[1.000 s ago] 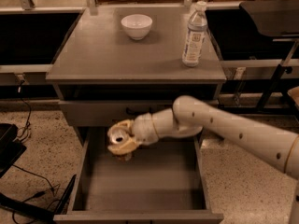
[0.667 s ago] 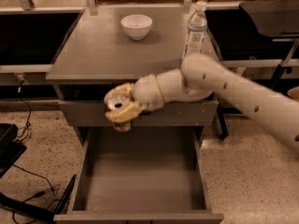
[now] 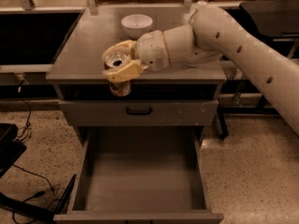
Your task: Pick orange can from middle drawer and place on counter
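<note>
My gripper (image 3: 119, 62) is shut on the orange can (image 3: 119, 78), an orange-brown can with a silver top and pull tab. It holds the can upright in the air at the front left edge of the counter (image 3: 81, 55), the can's lower part hanging in front of that edge. The middle drawer (image 3: 140, 181) stands pulled wide open below, its flat grey floor bare. My white arm (image 3: 224, 36) reaches in from the upper right across the counter.
A white bowl (image 3: 137, 24) sits at the back middle of the counter. A closed grey drawer front with a black handle (image 3: 138, 111) lies just under the counter. Black cables (image 3: 32, 190) lie on the speckled floor at left. Dark tables flank the cabinet.
My gripper has lifted the orange can out of the middle drawer, up past the closed drawer front to the counter's front left edge. The drawer stays open.
</note>
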